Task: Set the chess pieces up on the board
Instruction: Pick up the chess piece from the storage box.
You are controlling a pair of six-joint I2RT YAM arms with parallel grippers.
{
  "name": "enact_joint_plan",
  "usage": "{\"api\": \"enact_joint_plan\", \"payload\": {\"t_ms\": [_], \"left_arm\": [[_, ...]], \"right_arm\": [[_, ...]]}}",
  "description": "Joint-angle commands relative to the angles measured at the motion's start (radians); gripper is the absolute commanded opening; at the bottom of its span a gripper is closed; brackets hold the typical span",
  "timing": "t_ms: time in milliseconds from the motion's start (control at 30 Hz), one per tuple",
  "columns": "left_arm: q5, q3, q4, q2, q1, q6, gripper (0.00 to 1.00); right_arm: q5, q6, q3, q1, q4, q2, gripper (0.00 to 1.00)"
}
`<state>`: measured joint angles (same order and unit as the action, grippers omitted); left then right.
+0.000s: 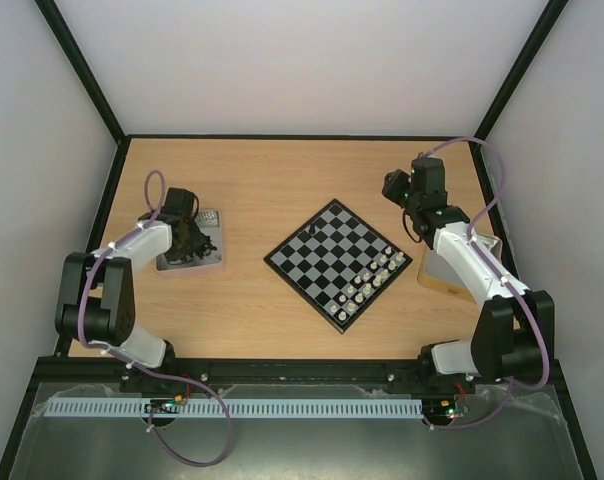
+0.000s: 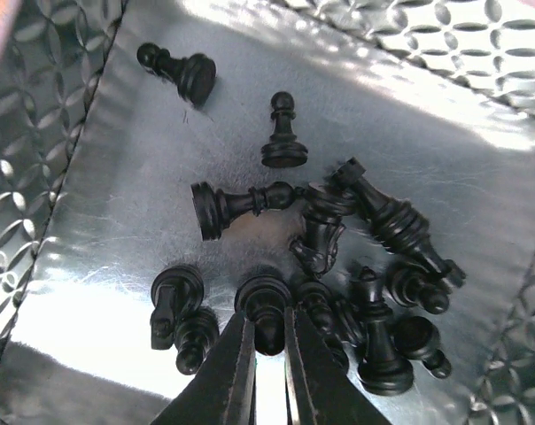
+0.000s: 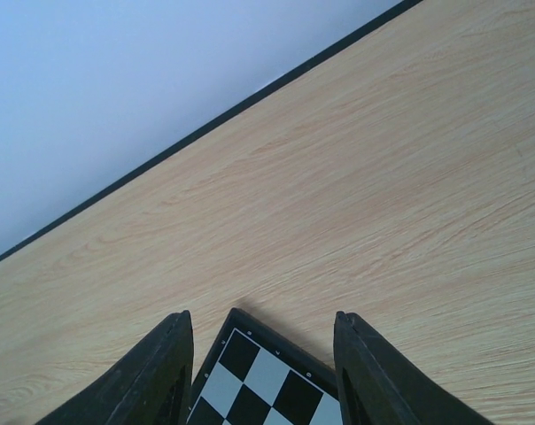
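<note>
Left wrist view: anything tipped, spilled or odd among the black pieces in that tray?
Yes. Most black pieces lie toppled in a tangled heap on the metal tray; one pawn clearly stands upright. The left claw is closed on a piece at the heap's edge.

L arm (image 1: 132,245) bent low, jaws pinched shut; R arm (image 1: 462,255) stretched fwd, jaws apart.

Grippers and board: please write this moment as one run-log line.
left gripper: shut on black piece in metal tray | right gripper: open, empty, near board corner | board: white pieces in two rows, lone black piece
</note>
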<state>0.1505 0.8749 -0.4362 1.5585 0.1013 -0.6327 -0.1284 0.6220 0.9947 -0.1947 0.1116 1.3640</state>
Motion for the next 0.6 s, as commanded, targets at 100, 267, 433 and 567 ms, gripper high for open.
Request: {"api": "enact_joint_plan", "payload": {"t_ms": [100, 267, 433, 567], "left_arm": [[0.017, 0.037, -0.066, -0.116, 0.003, 0.021, 0.02], [-0.037, 0.067, -0.11, -0.162, 0.05, 0.048, 0.02], [-0.147, 0.154, -0.147, -0.143, 0.178, 0.092, 0.02], [-0.174, 0.245, -0.173, -0.085, 0.337, 0.13, 0.02]], "right_arm": [[0.011, 0.007, -0.022, -0.003, 0.005, -0.049, 0.43], [0.001, 0.008, -0.029, -0.003, 0.004, -0.06, 0.43], [-0.009, 0.034, -0.038, -0.004, 0.003, -0.076, 0.43], [-0.007, 0.035, -0.052, -0.004, 0.003, -0.084, 0.43]]}}
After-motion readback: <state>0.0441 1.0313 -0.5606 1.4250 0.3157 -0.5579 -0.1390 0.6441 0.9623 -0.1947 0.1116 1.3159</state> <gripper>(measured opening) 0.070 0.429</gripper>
